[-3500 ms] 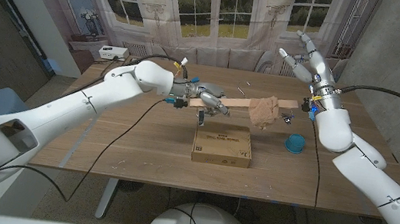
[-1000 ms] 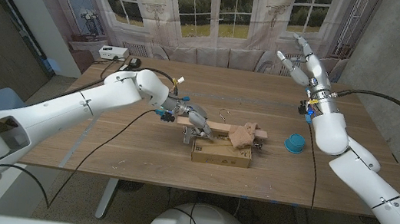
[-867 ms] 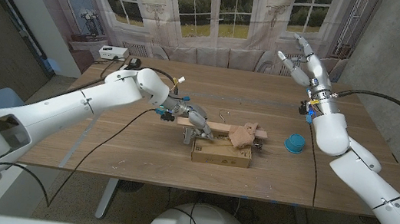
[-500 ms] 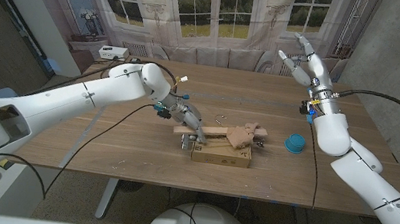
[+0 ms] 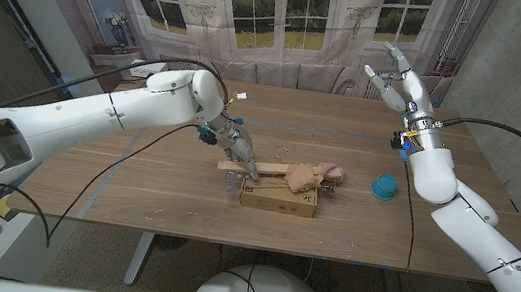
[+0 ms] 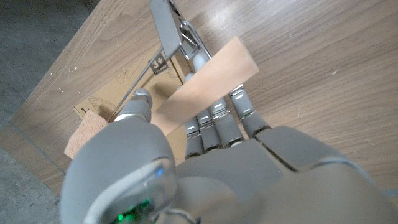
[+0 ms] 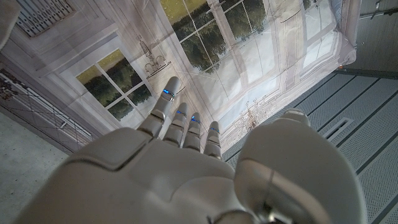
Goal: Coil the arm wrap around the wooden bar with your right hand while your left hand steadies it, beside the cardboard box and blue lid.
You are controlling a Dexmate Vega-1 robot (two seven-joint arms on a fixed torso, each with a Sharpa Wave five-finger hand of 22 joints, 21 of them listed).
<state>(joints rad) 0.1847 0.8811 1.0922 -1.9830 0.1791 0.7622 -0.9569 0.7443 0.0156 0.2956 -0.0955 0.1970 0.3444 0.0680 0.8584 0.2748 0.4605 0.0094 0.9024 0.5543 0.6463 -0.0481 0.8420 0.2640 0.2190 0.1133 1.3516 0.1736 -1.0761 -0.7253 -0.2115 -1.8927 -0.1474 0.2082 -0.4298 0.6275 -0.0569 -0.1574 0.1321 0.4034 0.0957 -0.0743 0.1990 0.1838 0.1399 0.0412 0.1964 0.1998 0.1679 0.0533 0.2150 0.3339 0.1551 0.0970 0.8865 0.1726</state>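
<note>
Head view looks down on a wooden table [image 5: 136, 175] with both white robot arms reaching in from the near corners. Left hand [image 5: 237, 147] is lowered over the middle of the table and is letting go of one end of the wooden bar [image 5: 255, 169], its fingers opening. That bar lies across the top of the cardboard box [image 5: 277, 200], which sits flat near the table's front edge, about midway along it. Tan arm wrap [image 5: 309, 177] is bunched around the bar's other end, resting on the box's right part; how many turns it makes around the bar cannot be told. Blue lid [image 5: 383, 188] lies on the table to the right of the box, apart from it, toward the right edge.

Right hand [image 5: 400, 85] is raised above the table's far right corner, well apart from the bar and the wrap, its fingers spread and holding nothing.

Left wrist view shows the back of the left hand [image 6: 236, 155] with its fingers [image 6: 214, 121] loosely along the flat wooden bar [image 6: 208, 81], the hand opening to release it. Beneath lie the cardboard box [image 6: 134, 81] with its printed markings and a corner of the arm wrap [image 6: 84, 130].

Right wrist view shows the right hand [image 7: 186, 174] from behind, fingers [image 7: 180, 121] extended and slightly apart, against a backdrop printed with windows [image 7: 112, 81].
</note>
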